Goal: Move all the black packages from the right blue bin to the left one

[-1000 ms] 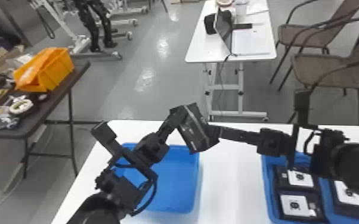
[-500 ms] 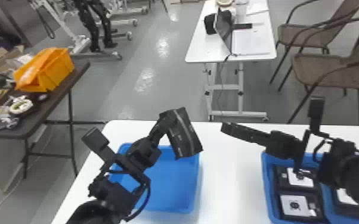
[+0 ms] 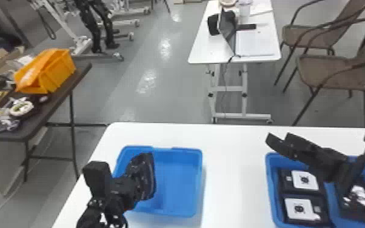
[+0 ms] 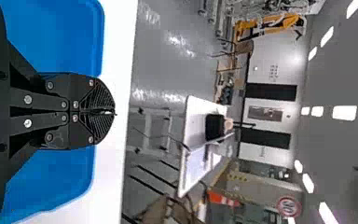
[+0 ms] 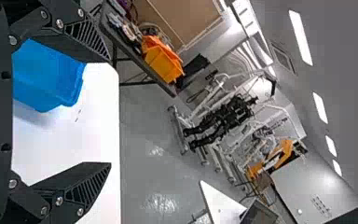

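Head view: The left gripper [image 3: 135, 169] is over the left blue bin [image 3: 179, 182], clamped on a black package [image 3: 150, 182] that appears nearly edge-on. The right gripper [image 3: 279, 142] is above the far edge of the right blue bin [image 3: 269, 182], fingers apart. In that bin, two black packages with white labels [image 3: 304, 180] [image 3: 299, 209] lie one nearer than the other; a third [image 3: 357, 195] is partly hidden by the right arm.

Left wrist view: The left gripper's fingers are pressed together, blue bin on both sides.

Right wrist view: The right gripper's fingers are spread wide above the white table [image 5: 74, 140].
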{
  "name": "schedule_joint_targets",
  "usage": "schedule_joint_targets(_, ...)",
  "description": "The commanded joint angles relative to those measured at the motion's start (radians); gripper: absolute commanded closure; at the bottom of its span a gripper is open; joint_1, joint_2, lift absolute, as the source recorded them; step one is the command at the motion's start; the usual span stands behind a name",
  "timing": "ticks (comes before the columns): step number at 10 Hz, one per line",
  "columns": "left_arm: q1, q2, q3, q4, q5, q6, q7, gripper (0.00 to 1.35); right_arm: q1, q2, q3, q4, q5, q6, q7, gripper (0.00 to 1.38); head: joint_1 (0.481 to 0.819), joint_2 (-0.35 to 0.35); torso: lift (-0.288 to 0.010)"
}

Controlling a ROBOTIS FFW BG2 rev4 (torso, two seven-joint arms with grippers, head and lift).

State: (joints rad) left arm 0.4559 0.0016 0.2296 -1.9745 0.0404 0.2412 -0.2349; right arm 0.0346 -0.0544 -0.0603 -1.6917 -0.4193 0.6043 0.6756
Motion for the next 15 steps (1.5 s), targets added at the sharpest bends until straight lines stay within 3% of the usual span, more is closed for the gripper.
schedule_joint_targets(1, 0.014, -0.004, -0.007, -0.003, -0.191, 0.009, -0.014, 1.22, 0.031, 0.005, -0.018, -0.04, 0.059, 0.005, -0.002, 0.24, 0.695, 0.244, -0.04)
schedule_joint_targets(2, 0.012, -0.004, -0.009, 0.002, -0.211, 0.01, -0.026, 0.99, 0.039, 0.005, -0.023, -0.074, 0.119, 0.037, -0.002, 0.24, 0.695, 0.243, -0.04)
schedule_joint_targets(3, 0.001, -0.004, -0.007, 0.009, -0.198, -0.002, -0.04, 0.48, 0.05, 0.005, -0.024, -0.082, 0.125, 0.046, -0.002, 0.24, 0.695, 0.241, -0.04)
schedule_joint_targets(4, -0.003, -0.004, -0.007, 0.011, -0.192, -0.039, -0.049, 0.06, 0.064, 0.005, -0.024, -0.092, 0.148, 0.049, -0.002, 0.24, 0.695, 0.235, -0.04)
schedule_joint_targets(5, -0.006, -0.004, -0.007, 0.009, -0.14, -0.063, -0.046, 0.03, 0.085, 0.005, -0.027, -0.126, 0.195, 0.051, -0.004, 0.24, 0.695, 0.228, -0.04)
schedule_joint_targets(6, -0.009, -0.004, -0.004, 0.008, -0.089, -0.095, -0.043, 0.15, 0.111, 0.016, -0.044, -0.151, 0.231, 0.049, -0.016, 0.24, 0.695, 0.219, -0.04)
schedule_joint_targets(8, -0.022, -0.004, 0.0, -0.032, 0.033, -0.097, -0.04, 0.18, 0.173, 0.045, -0.098, -0.184, 0.278, 0.023, -0.067, 0.24, 0.695, 0.186, -0.04)
schedule_joint_targets(10, -0.031, -0.004, 0.0, -0.104, 0.061, -0.074, -0.018, 0.18, 0.248, 0.055, -0.173, -0.22, 0.307, 0.043, -0.131, 0.24, 0.695, 0.146, -0.04)
schedule_joint_targets(12, -0.031, -0.004, -0.001, -0.135, 0.09, -0.046, 0.013, 0.18, 0.283, 0.055, -0.207, -0.204, 0.191, 0.138, -0.223, 0.24, 0.695, 0.083, -0.04)
schedule_joint_targets(14, -0.032, -0.004, -0.016, -0.138, 0.095, -0.023, 0.023, 0.18, 0.266, 0.055, -0.207, -0.213, 0.122, 0.239, -0.321, 0.24, 0.695, 0.069, -0.04)
schedule_joint_targets(15, -0.032, -0.004, -0.019, -0.138, 0.098, -0.011, 0.025, 0.18, 0.238, 0.03, -0.202, -0.178, 0.06, 0.276, -0.35, 0.24, 0.695, 0.064, -0.04)
